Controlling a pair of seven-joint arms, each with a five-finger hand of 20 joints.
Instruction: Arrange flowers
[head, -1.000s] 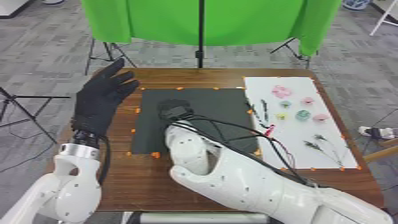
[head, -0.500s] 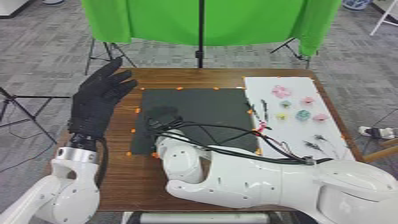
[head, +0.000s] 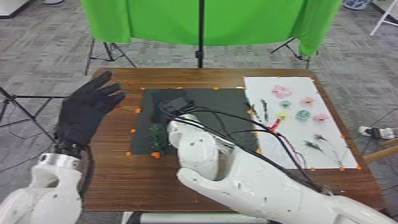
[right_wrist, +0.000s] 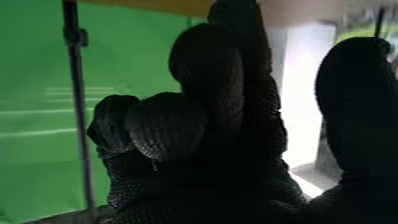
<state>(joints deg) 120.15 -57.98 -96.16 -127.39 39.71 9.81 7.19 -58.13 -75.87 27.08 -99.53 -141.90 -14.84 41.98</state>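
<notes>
In the head view, my right hand (head: 176, 103) is over the upper left of the black sheet (head: 209, 95). A green sprig (head: 158, 137) lies on that sheet, nearer the robot than the hand. On the white sheet (head: 266, 82) are a large pink flower (head: 282, 91), smaller pink ones (head: 321, 117), teal ones (head: 303, 115), a yellow one (head: 282, 116) and leafy stems (head: 313, 145). My left hand (head: 87, 112) is left of the black sheet, fingers straight. In the right wrist view, the right hand (right_wrist: 226, 145) has some fingers bent, others extended, thumb apart, nothing held.
Orange tape marks edge both sheets on the brown table (head: 200, 77). The right forearm and its loose cables cross the near part of the black sheet. Behind the table stands a green cloth (head: 213, 25) with a dark stand (head: 200, 53).
Over the last half second my right hand has risen, uncovering the green sprig on the black sheet. My left hand has shifted left and slightly toward the robot.
</notes>
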